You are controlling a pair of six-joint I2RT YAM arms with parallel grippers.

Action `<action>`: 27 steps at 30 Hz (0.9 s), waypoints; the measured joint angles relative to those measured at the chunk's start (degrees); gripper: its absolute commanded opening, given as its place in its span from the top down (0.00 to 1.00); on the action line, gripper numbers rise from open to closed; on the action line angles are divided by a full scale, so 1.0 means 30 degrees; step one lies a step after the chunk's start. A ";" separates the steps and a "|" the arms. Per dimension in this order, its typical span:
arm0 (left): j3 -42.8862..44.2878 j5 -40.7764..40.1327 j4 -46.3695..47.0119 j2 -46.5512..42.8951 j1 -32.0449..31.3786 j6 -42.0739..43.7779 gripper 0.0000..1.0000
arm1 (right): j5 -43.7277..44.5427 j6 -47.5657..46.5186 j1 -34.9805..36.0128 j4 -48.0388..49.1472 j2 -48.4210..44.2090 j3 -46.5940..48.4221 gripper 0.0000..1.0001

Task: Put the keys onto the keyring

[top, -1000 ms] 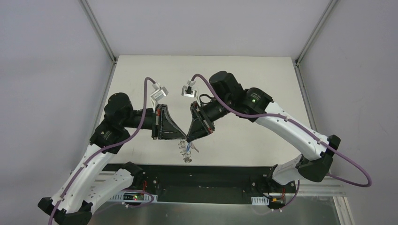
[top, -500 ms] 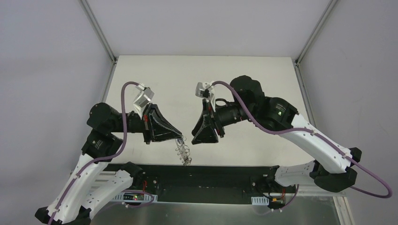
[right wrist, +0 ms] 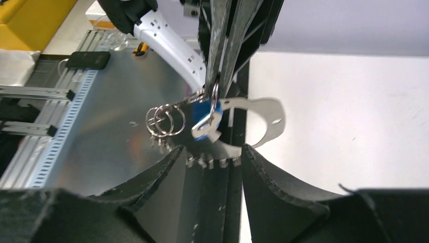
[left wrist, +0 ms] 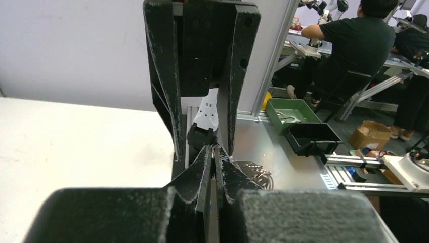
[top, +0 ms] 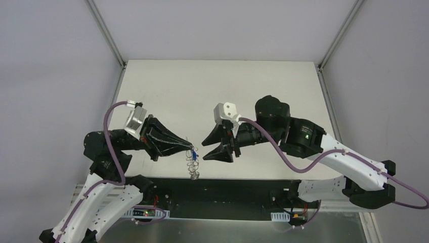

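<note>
Keyring [top: 192, 167]: hangs pinched in left hand [top: 190, 150].
Right hand [top: 204, 151]: spread, empty, at 3 o'clock of it.
Progress: blue key [right wrist: 205, 124] seems threaded; a silver key visible too.

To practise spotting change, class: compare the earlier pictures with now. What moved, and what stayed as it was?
The right gripper rose a little beside the scalloped silvery wire keyring and opened. Both arms swung outward. Unchanged: the left gripper stays shut on the keyring, the small bright-blue key dangling there.
</note>
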 measured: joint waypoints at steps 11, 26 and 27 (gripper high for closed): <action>-0.2557 -0.2980 0.7614 -0.1093 -0.0109 -0.0903 1.00 | 0.3337 -0.2718 0.1894 0.4160 -0.0357 -0.0408 0.52; -0.4634 -0.8641 1.7813 0.1056 -0.0109 -0.2113 1.00 | 0.6054 -0.4940 0.2900 0.7184 -0.0750 -0.0401 0.54; -0.4699 -0.8794 1.8214 0.1253 -0.0109 -0.2222 1.00 | 0.6098 -0.4940 0.2907 0.7271 -0.0743 -0.0393 0.54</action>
